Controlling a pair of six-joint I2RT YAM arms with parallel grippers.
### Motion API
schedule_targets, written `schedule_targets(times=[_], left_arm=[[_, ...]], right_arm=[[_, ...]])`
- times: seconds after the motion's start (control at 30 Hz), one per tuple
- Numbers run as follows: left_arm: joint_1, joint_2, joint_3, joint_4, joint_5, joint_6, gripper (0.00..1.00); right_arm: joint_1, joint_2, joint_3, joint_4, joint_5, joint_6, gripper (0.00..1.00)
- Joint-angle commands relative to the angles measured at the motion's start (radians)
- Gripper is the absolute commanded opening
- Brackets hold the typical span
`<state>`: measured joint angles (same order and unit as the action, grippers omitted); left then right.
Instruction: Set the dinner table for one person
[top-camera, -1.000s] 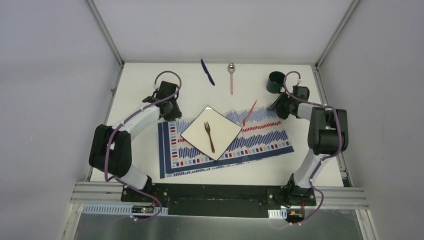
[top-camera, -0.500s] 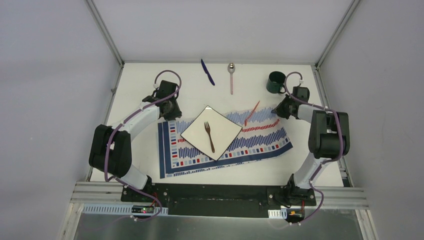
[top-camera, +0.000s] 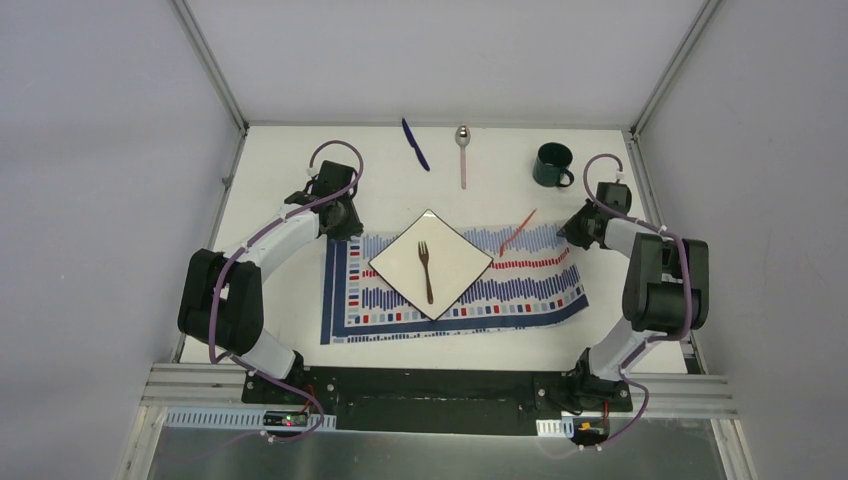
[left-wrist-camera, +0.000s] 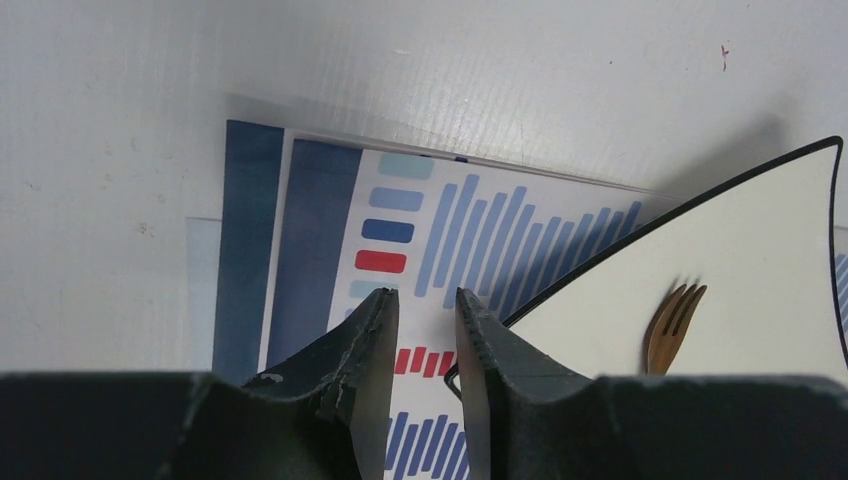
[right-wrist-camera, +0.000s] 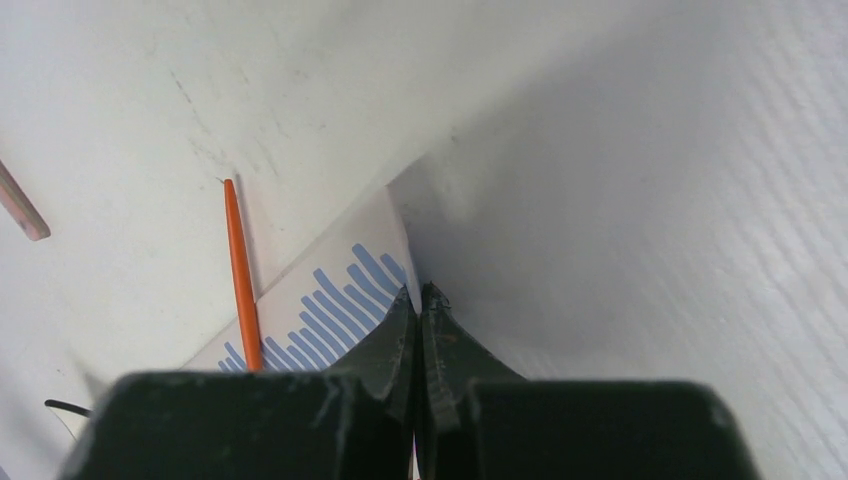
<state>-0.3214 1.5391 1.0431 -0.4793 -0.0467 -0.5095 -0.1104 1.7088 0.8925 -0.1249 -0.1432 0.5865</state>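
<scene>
The striped placemat lies on the white dinner table, with a square white plate on it and a brown fork on the plate. My right gripper is shut on the placemat's far right corner, which shows pinched in the right wrist view at my right gripper. An orange stick lies across the mat's far edge. My left gripper hovers low over the mat's far left corner. In the left wrist view my left gripper is slightly open, with the mat visible through the gap.
A dark green mug stands at the back right. A spoon and a blue knife lie near the back edge. The table's aluminium frame runs close to both arms.
My right gripper has moved right and nearer with the mat corner. The mat has turned straighter, carrying the plate, fork and orange stick with it. My left arm has hardly moved.
</scene>
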Motion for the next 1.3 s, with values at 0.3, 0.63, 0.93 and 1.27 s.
schedule_targets(times=[0.3,0.63,0.93,1.27], left_arm=[[-0.007,-0.021,0.036,0.003,-0.013,0.017,0.26],[-0.006,0.063,0.04,0.026,-0.064,0.037,0.15],[-0.005,0.263,0.113,0.041,0.016,0.037,0.18],[0.015,0.371,0.161,0.035,0.013,0.006,0.16]], right_arm=[[-0.049,-0.089,-0.052,-0.047,0.209,0.0,0.0],[-0.051,-0.079,-0.056,-0.02,0.178,0.003,0.0],[-0.049,-0.074,-0.055,-0.006,0.152,0.006,0.0],[-0.048,-0.042,-0.039,0.017,0.151,0.016,0.0]])
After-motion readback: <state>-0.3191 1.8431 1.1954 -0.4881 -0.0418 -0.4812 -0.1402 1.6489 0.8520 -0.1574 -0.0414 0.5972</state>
